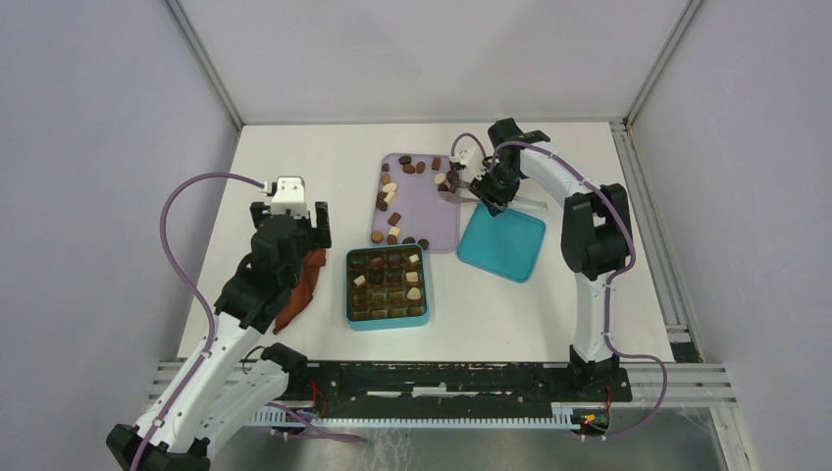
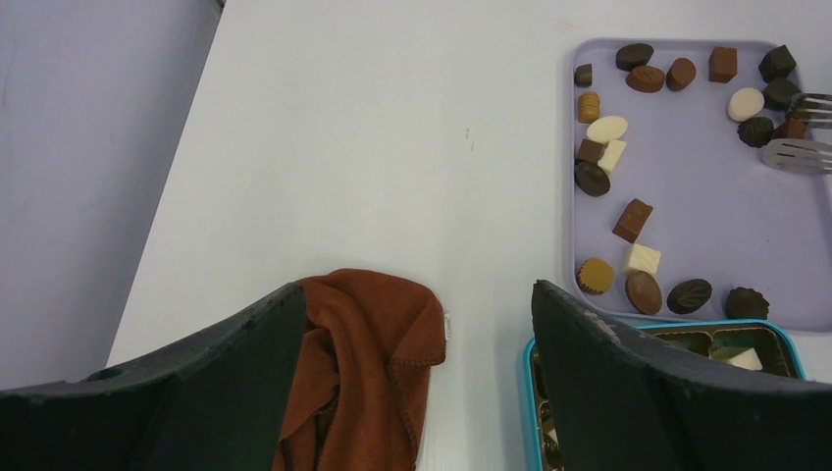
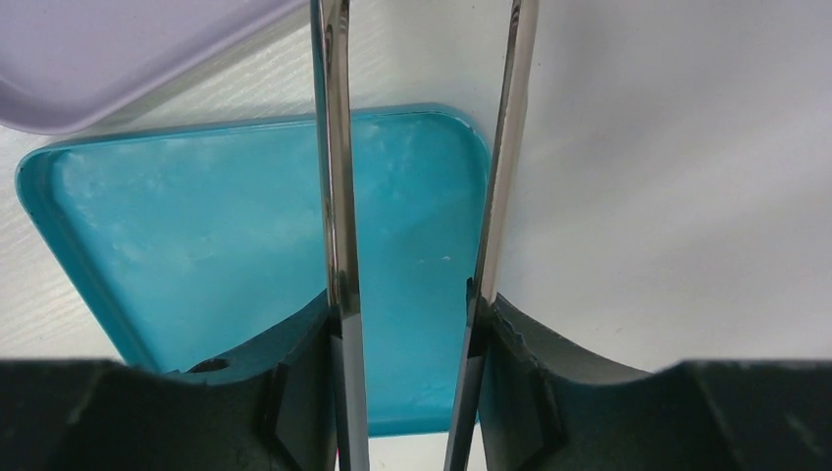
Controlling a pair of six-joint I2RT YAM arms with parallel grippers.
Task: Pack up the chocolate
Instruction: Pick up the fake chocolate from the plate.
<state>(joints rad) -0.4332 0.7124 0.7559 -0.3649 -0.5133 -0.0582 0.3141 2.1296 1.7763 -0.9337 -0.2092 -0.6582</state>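
Several chocolate pieces point(image 1: 392, 201) in dark brown, mid brown and cream lie scattered on a lilac tray point(image 1: 437, 221), also seen in the left wrist view as chocolates point(image 2: 633, 218). More sit in the gridded teal box point(image 1: 347, 289). My right gripper point(image 1: 488, 186) is shut on metal tongs point(image 3: 334, 196), whose tips point(image 2: 797, 147) reach over the tray's right side with a brown piece point(image 2: 791, 128) between them. Whether that piece is pinched I cannot tell. My left gripper point(image 2: 417, 294) stands open above the cloth, left of the box, holding nothing.
A reddish-brown cloth point(image 2: 363, 343) lies crumpled on the table left of the teal box point(image 2: 775, 334). The box's teal lid point(image 1: 501, 243) lies flat right of the tray, under my right wrist point(image 3: 196, 226). White walls surround the table.
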